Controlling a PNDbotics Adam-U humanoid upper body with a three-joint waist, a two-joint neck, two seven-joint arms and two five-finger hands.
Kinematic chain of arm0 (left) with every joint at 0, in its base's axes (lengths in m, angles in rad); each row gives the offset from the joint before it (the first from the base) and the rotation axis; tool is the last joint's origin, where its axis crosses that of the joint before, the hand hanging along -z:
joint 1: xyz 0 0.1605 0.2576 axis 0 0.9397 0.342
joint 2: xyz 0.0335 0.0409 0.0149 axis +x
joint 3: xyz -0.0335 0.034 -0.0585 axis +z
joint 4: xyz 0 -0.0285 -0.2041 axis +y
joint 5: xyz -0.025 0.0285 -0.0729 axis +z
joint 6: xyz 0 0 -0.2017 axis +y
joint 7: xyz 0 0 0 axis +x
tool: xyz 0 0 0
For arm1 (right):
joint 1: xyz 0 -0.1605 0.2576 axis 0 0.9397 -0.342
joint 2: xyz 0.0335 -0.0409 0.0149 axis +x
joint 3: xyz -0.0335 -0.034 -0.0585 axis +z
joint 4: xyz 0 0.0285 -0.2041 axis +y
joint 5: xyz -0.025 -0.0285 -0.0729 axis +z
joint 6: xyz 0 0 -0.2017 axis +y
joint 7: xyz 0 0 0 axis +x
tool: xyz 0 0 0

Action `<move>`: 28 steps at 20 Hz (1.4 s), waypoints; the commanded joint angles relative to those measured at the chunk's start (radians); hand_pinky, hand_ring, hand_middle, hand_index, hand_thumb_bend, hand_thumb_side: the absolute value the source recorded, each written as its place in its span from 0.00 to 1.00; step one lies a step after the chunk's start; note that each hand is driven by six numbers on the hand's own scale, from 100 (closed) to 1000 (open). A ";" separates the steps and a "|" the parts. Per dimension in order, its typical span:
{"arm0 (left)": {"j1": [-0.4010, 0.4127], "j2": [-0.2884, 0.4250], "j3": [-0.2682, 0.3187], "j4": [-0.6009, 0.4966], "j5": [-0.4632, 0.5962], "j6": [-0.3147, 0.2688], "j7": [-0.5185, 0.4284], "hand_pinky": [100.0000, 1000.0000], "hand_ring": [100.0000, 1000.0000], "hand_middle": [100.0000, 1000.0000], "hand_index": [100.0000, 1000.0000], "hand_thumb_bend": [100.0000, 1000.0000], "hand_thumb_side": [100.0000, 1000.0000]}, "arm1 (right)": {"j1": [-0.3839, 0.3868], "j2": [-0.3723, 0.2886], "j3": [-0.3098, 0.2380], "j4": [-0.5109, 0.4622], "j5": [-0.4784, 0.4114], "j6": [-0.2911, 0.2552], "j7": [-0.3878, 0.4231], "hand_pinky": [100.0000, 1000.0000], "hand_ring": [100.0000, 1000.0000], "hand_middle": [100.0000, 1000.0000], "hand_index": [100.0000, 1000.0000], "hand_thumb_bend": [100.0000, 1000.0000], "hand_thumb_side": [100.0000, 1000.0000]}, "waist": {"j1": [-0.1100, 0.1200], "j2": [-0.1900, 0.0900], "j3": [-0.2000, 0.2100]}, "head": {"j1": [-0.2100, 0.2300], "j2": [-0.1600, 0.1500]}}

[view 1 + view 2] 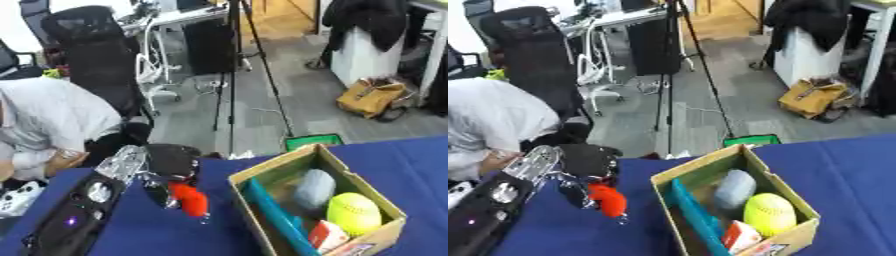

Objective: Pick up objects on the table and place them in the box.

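Nearest the camera, the robot's left arm (74, 212) runs up from the lower left corner over the blue table (411, 160), black with silver joints. At its end the left hand (168, 172) has its fingers curled around a red object (189, 198), which hangs just below and slightly to the right of the palm, lifted clear of the cloth as far as I can judge. What the red thing is I cannot make out beyond its colour and rounded, elongated shape.

To the right of the hand, near but apart from it, sits the open cardboard box (262, 170). Inside it lie a yellow-green ball (353, 212), a grey rounded item (313, 188), a teal flat piece (276, 217) leaning along the left wall, and a small red and white packet (327, 235).

No right hand shows in either view.

The step in hand looks like the carry: the object is grasped and on its way to the box. Next, the hand needs to travel right, clear the box's left wall, come over the free space at the far left of the inside, and only then let the fingers go.
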 commanded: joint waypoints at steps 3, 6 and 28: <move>-0.036 0.030 0.019 -0.027 0.042 0.008 -0.027 1.00 0.67 0.36 0.51 0.28 0.30 | -0.001 -0.040 -0.010 -0.012 -0.009 -0.012 -0.018 0.73 0.65 0.52 0.53 0.00 0.45 | -0.008 -0.031 0.005 | -0.002 0.014; -0.039 0.031 0.021 -0.034 0.068 0.015 -0.047 1.00 0.66 0.36 0.51 0.27 0.28 | 0.001 -0.044 -0.011 -0.012 -0.011 -0.010 -0.018 0.73 0.66 0.52 0.53 0.00 0.45 | -0.008 -0.038 0.006 | -0.005 0.018; -0.120 -0.001 0.007 -0.139 0.342 0.054 -0.247 1.00 0.61 0.35 0.50 0.22 0.22 | 0.025 -0.059 -0.017 -0.012 -0.022 0.006 -0.018 0.73 0.66 0.51 0.53 0.00 0.42 | -0.005 -0.088 0.033 | -0.023 0.067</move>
